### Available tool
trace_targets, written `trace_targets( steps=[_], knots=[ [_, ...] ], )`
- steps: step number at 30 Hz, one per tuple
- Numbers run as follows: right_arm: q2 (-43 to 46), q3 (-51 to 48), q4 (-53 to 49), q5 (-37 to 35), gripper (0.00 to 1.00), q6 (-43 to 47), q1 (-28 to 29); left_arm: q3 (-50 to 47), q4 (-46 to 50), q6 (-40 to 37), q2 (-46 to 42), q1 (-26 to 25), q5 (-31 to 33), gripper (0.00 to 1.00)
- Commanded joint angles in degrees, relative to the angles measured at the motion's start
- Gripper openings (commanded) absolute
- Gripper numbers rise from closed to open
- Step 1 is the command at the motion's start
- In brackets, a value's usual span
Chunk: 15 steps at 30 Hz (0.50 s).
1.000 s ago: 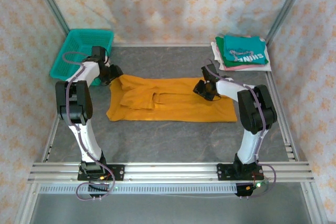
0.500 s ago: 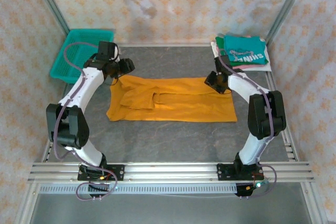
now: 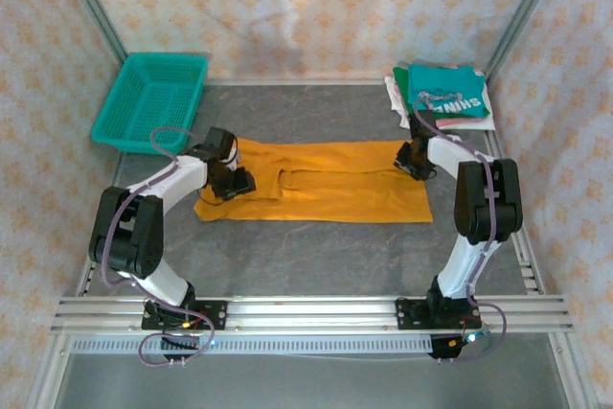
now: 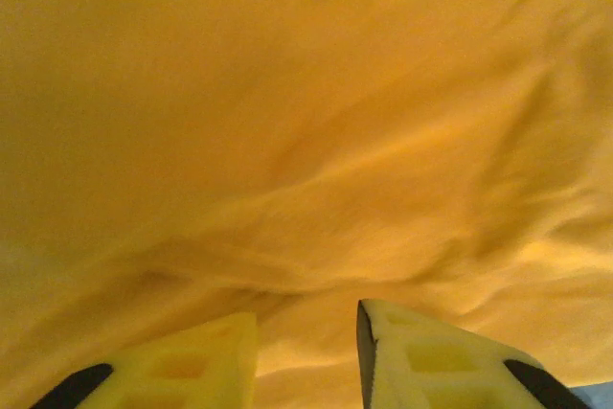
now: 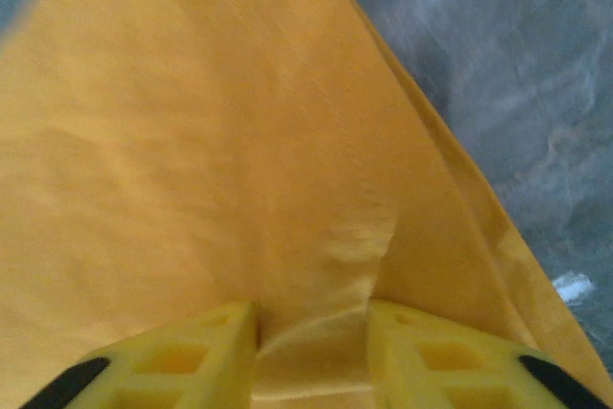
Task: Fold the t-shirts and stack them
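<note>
The mustard-orange t-shirt [image 3: 321, 189] lies folded into a long band across the middle of the table. My left gripper [image 3: 238, 182] moves above its left part, where the folded sleeve lies. In the left wrist view that gripper [image 4: 307, 318] stands open, the yellow fingers [image 4: 192, 361] a little apart over rumpled cloth [image 4: 287, 122]. My right gripper [image 3: 412, 162] is at the shirt's far right corner. In the right wrist view this gripper [image 5: 311, 308] is partly open over a puckered ridge of the shirt [image 5: 192, 141]. The shirt's print is hidden.
Folded teal, pink and white shirts sit stacked [image 3: 442, 95] at the back right corner. The teal mesh basket [image 3: 151, 98] stands at the back left. Grey tabletop [image 5: 498, 64] shows beside the shirt's edge. Patterned walls enclose the table.
The left arm swung from the shirt's far left corner forward over its left part. The right gripper shifted right to the far right corner and stayed partly open over cloth.
</note>
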State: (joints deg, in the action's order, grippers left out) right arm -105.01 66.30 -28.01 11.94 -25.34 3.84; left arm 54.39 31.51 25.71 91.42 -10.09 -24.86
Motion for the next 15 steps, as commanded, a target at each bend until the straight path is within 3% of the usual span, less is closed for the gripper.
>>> trace_targets(
  steps=[1, 5, 10, 15],
  knots=[
    [0.08, -3.32, -0.32, -1.73, 0.22, 0.58, -0.10, -3.87, 1.35, -0.93, -5.08, 0.08, 1.09, 0.22],
    [3.01, -6.42, 0.21, -2.92, 0.12, 0.69, -0.15, -6.07, 3.65, -1.06, -10.07, 0.25, 4.29, 0.10],
    [4.43, -5.77, -1.00, -3.81, 0.11, 1.17, -0.14, -4.90, 4.79, -0.84, -12.49, 0.70, 5.16, 0.07],
    [6.05, -6.27, -0.73, -3.97, 0.24, 0.57, -0.15, -2.88, 5.39, -0.18, -13.03, 0.78, 4.51, 0.08]
  ],
)
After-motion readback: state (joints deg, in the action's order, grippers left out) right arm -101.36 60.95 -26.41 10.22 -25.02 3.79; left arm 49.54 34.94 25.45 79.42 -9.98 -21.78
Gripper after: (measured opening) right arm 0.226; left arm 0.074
